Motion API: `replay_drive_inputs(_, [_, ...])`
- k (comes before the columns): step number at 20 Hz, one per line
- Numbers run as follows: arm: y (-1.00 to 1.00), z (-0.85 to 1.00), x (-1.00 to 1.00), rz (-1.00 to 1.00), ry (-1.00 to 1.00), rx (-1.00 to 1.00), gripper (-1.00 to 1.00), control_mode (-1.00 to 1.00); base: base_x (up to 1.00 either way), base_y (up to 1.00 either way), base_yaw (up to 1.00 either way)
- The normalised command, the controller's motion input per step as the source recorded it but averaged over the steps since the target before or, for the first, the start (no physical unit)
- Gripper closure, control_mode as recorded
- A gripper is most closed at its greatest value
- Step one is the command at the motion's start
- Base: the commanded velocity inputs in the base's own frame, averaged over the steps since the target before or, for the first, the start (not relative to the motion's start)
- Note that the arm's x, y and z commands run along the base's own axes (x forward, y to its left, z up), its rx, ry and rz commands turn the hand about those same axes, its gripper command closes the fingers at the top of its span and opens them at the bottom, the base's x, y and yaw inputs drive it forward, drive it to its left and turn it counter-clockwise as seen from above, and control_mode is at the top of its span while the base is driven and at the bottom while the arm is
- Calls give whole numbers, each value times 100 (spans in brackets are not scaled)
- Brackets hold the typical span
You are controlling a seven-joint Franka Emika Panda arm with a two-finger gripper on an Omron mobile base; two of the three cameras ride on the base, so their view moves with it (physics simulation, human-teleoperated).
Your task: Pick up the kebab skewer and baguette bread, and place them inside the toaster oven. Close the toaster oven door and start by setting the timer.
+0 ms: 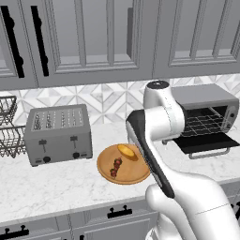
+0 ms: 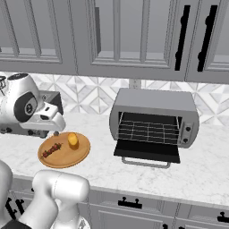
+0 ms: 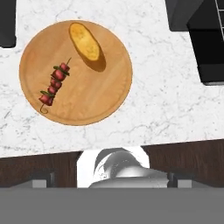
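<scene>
The kebab skewer (image 3: pixel 54 85), dark red chunks on a thin stick, lies on the left part of a round wooden board (image 3: pixel 96 96). The orange-tan baguette bread (image 3: pixel 85 42) rests on the same board, toward the wall. Both also show in the base views: the skewer (image 1: pixel 116 166) (image 2: pixel 52 150) and the baguette (image 1: pixel 126 151) (image 2: pixel 73 140). My gripper (image 2: pixel 54 130) hovers above the board, pointing down, open and holding nothing. The grey toaster oven (image 2: pixel 154 100) (image 1: pixel 201 96) stands right of the board. The toaster oven door (image 2: pixel 147 150) (image 1: pixel 206 143) lies folded down flat, and the wire rack inside is exposed.
A grey slotted toaster (image 1: pixel 58 133) stands left of the board. A wire dish rack (image 1: pixel 7 126) sits at the far left. The oven's knob panel (image 2: pixel 188 129) is on its right side. Bare marble counter (image 2: pixel 192 179) runs in front of the oven. Wall cabinets hang overhead.
</scene>
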Motion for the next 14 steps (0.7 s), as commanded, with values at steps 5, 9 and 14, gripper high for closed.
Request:
replay_drive_inputs(5, [45, -26, 5, -1, 10, 6, -100, -100, 0, 0, 0])
replay_drive_inputs(9, [6, -66, 48, -5, 8, 4, -100, -100, 0, 0, 0])
replay_drive_inputs(14, [49, -72, 58, -15, 9, 1, -100, -100, 0, 0, 0])
